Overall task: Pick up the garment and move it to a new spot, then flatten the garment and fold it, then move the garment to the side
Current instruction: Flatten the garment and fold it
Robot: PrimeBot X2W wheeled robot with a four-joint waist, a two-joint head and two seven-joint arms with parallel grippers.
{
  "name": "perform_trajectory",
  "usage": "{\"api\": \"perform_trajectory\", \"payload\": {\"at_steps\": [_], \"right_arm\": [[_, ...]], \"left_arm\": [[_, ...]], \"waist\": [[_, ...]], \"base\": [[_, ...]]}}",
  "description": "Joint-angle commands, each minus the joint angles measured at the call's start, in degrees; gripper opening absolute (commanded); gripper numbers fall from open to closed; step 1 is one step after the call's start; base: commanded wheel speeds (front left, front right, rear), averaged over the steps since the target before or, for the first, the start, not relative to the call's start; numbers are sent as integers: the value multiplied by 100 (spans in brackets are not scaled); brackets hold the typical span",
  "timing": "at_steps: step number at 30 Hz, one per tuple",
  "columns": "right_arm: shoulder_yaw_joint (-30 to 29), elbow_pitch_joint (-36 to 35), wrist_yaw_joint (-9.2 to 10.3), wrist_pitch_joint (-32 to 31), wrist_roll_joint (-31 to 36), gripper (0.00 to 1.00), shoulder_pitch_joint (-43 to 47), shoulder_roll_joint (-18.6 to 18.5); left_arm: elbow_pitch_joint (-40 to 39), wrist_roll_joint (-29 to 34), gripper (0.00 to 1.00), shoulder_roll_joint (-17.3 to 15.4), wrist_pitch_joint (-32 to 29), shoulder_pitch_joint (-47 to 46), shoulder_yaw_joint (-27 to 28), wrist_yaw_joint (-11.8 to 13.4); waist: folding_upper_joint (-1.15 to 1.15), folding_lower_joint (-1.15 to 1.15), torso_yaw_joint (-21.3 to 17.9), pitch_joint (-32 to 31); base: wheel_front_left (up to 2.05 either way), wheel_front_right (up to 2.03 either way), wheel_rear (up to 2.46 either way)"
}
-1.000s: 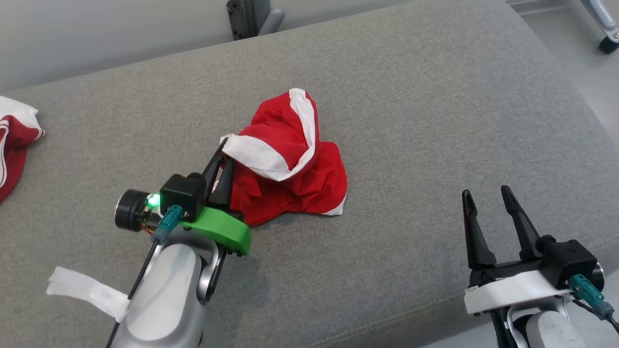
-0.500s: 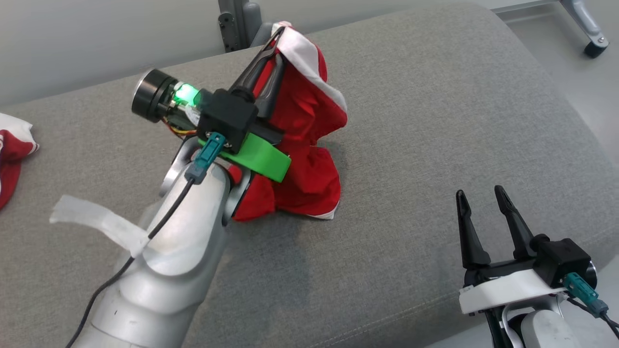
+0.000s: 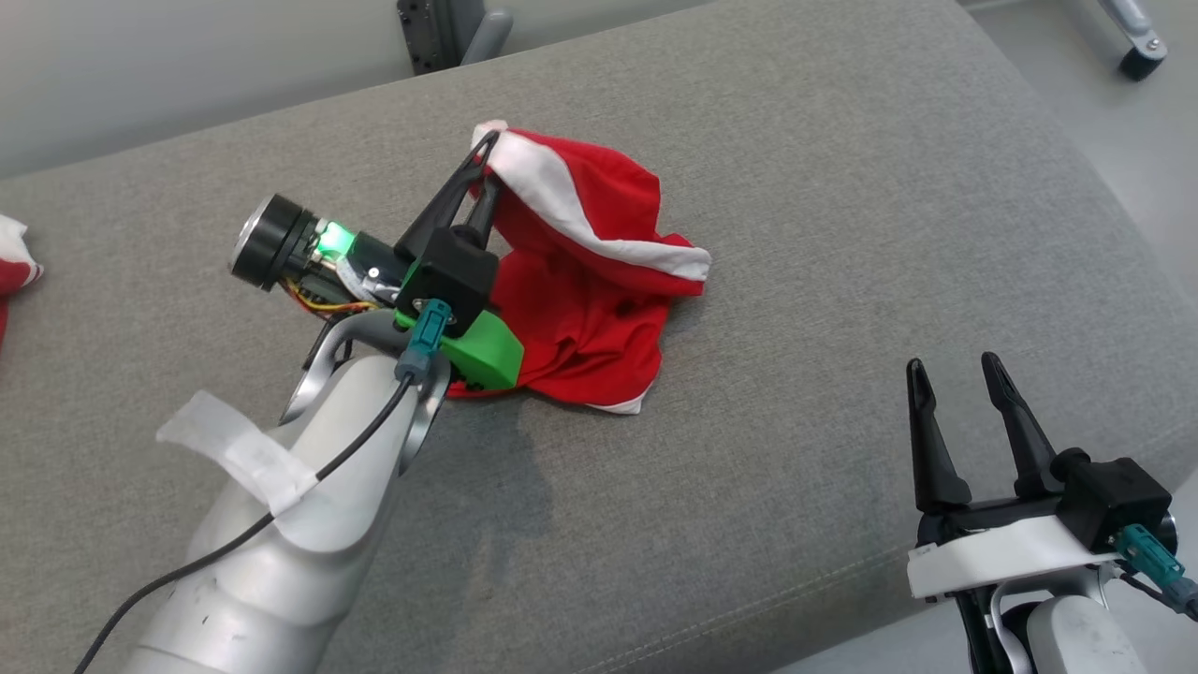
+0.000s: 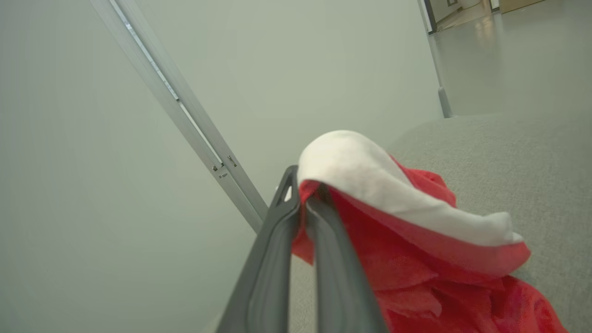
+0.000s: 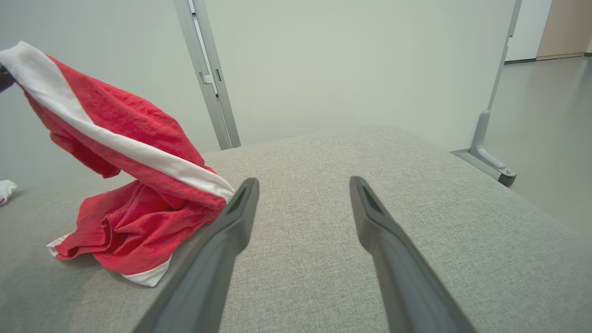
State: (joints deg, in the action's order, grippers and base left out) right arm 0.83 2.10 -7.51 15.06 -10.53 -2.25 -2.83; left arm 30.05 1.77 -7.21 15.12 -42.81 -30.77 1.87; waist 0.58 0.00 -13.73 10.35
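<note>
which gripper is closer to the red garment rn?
Left. The left gripper is shut on the white band of the red garment, holding that edge above the grey cushion. The right gripper is open, off to the garment's right, not touching it.

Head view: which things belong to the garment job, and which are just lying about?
Job: crumpled red garment with white bands; left gripper, shut on its white band; right gripper, open, holding nothing; grey fabric cushion underneath.
Lying about: another red-and-white cloth at the left edge; dark metal bracket behind the cushion; wheeled grey frame leg.
</note>
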Motion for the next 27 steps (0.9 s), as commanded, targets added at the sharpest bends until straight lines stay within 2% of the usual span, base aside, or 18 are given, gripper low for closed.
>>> {"api": "perform_trajectory", "payload": {"at_steps": [1,4,12,18,23,27], "right_arm": [[-30,-19,4,22,-11,100,12,-12],[-28,-16,3,22,20,100,30,-9],[34,42,3,22,71,100,69,-13],[73,99,3,22,112,100,79,-12],[113,128,3,22,125,100,45,-12],[160,155,3,22,141,100,18,-13]], "left_arm": [[109,48,0,-122,2,139,27,87],[276,51,0,-341,2,378,80,255],[613,-163,0,-593,2,1137,239,577],[779,-224,0,-625,2,1625,262,893],[1044,-318,0,-508,2,1802,274,1004],[1315,-410,19,-374,2,1900,282,1075]], "waist": [[-58,0,256,54],[-58,0,496,30],[-58,0,963,-96],[-58,0,1102,-129],[-58,0,1120,-145],[-58,0,1090,-164]], "base": [[0,0,0],[0,0,0],[0,0,0],[0,0,0],[0,0,0],[0,0,0]]}}
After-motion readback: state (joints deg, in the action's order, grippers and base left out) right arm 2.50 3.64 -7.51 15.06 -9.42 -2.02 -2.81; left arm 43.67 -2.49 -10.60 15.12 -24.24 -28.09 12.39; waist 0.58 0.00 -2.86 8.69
